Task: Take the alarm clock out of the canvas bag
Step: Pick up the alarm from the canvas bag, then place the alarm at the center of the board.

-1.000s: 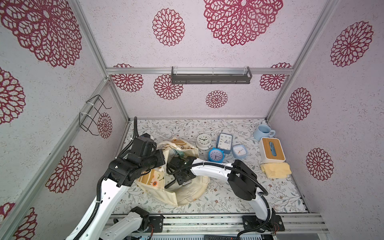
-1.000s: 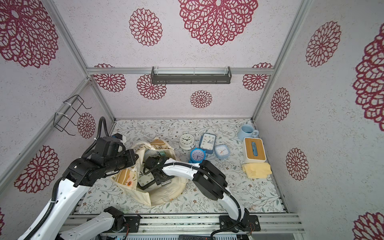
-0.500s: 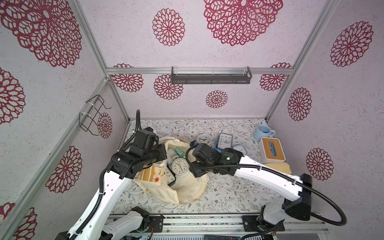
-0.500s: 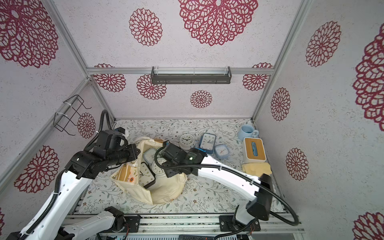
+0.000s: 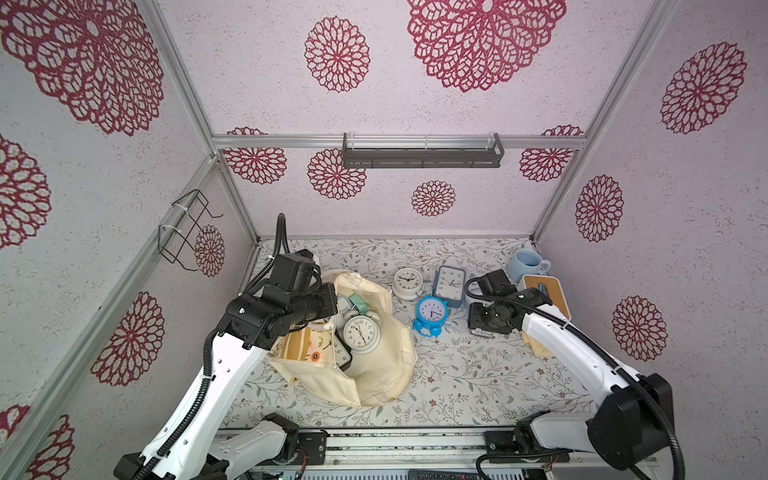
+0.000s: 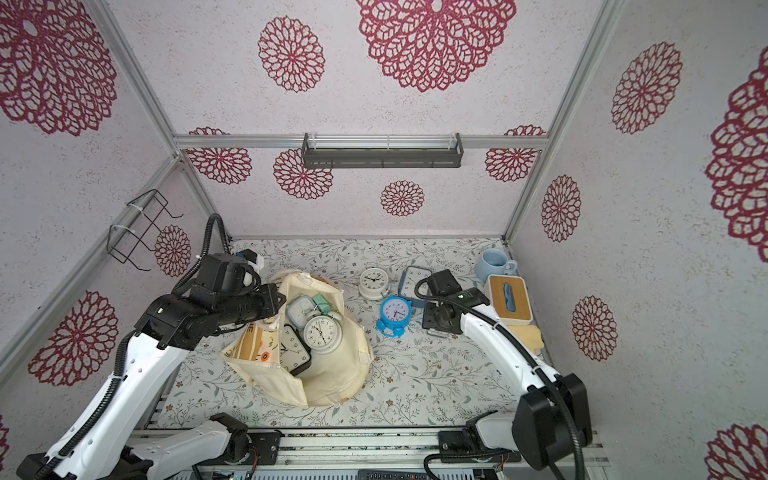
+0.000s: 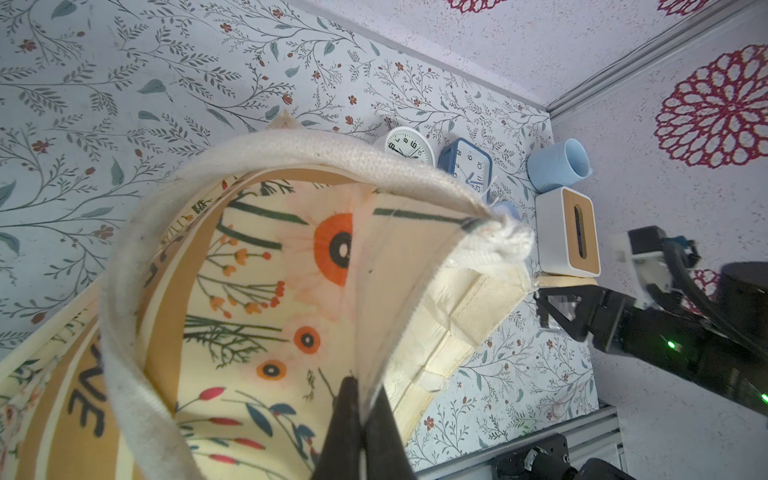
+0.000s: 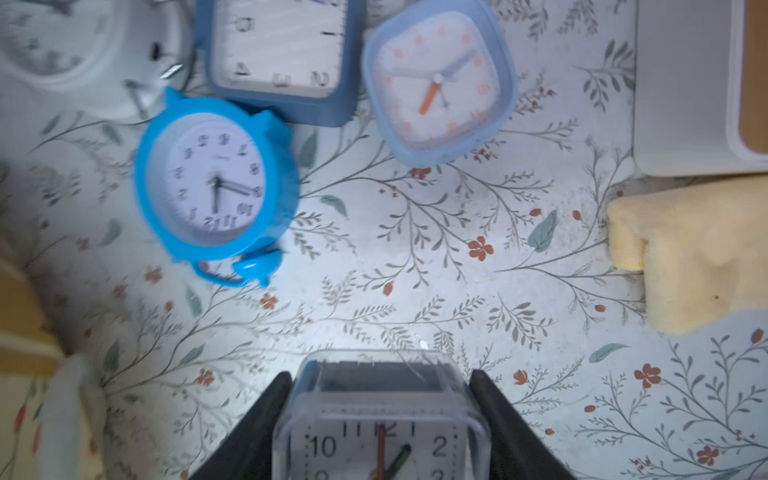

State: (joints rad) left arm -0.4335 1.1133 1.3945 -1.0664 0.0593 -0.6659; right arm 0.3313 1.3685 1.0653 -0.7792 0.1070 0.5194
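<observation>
Pinches the cream rim of the canvas bag (image 5: 376, 368) with the left fingers (image 7: 353, 419), clenched flat on the cloth, and holds its mouth wide open near the left edge of the counter (image 5: 478, 374). Grasps the alarm clock (image 8: 380, 428), small, square and clear-cased, between the right fingers (image 8: 253, 432), one on each side. Holds it outside the bag, well apart from it, toward the counter's right edge, near a round blue clock (image 5: 431, 311) and a white tissue box (image 5: 544, 299). Keeps it lifted clear of the counter. Shows, inside the bag, a cream twin-bell clock (image 5: 360, 334), a black square clock (image 5: 341, 353) and a mint clock (image 5: 358, 301).
</observation>
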